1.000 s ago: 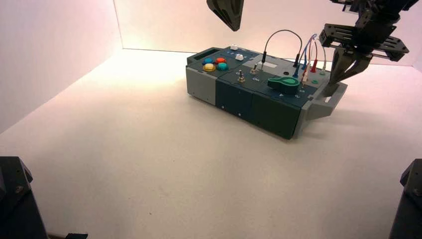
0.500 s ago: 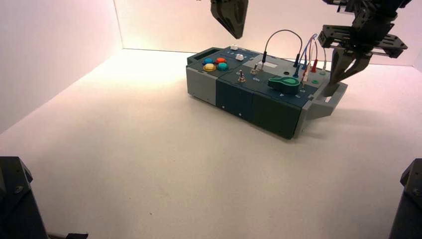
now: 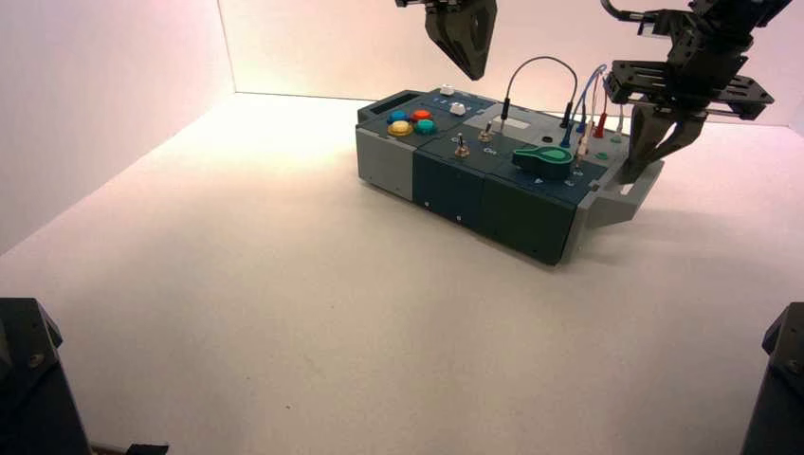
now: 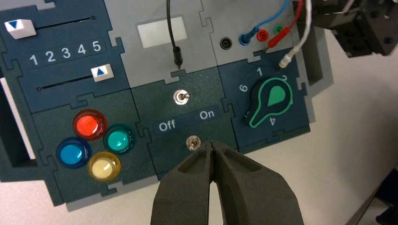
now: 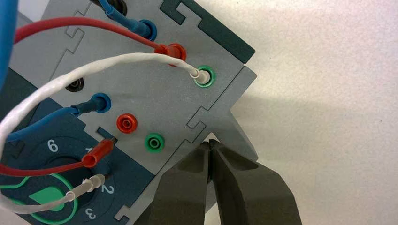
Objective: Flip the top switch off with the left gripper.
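Black robot parts [image 3: 33, 374] are cut off at both near corners of your high view, so you cannot make out their full shape. Past them, the grey and dark-blue panelled box [image 3: 446, 185] sits turned on the pale tabletop [image 3: 284, 284]. Toward its near right corner you have the green-topped black pointer knob [image 4: 273, 101]. Left of that is the lower metal toggle switch [image 4: 193, 143], by the near edge; your left gripper's fingertips partly crowd it in the left wrist view, and its setting is hard to tell. Farther in, beyond the "Off"/"On" lettering, stands the top metal toggle switch [image 4: 181, 97], its lever leaning to the "On" side. Round red, blue, yellow and green buttons [image 4: 89, 125] cluster toward the left end, with two white sliders [image 4: 102, 72] beyond. Blue, red and white wires [image 5: 84, 70] arch over the right part, cut off by the right wrist view. Your black, two-fingered left gripper [image 3: 471, 76] hangs above the box, fingertips together, holding nothing; its arm is cropped. Your matching right gripper [image 5: 210, 143] waits at the box's right end, also closed and empty; whether it touches is unclear.
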Robot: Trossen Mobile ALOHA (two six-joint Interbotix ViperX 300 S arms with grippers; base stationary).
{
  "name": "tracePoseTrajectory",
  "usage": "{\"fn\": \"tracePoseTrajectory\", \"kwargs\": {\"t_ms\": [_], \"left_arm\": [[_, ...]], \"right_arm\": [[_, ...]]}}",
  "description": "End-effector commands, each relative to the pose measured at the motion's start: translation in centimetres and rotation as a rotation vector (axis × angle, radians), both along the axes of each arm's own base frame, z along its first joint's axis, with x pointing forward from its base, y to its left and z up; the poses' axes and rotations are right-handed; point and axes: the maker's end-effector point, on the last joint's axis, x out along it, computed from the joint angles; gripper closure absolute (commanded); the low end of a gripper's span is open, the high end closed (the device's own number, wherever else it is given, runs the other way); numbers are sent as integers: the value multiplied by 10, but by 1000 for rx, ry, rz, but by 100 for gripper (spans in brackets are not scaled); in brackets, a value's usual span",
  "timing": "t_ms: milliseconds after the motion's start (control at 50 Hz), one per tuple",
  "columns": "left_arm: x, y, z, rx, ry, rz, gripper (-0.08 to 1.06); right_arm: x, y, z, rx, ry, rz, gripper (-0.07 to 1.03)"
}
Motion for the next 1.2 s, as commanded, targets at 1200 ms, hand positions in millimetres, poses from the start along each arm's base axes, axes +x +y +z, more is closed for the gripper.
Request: {"fn": "tracePoseTrajectory", "kwargs": {"t_ms": [1200], "left_arm": [[21, -42, -29, -27, 7, 56, 101]], "right_arm": [[-12, -3, -6, -10, 5, -1, 98]]}}
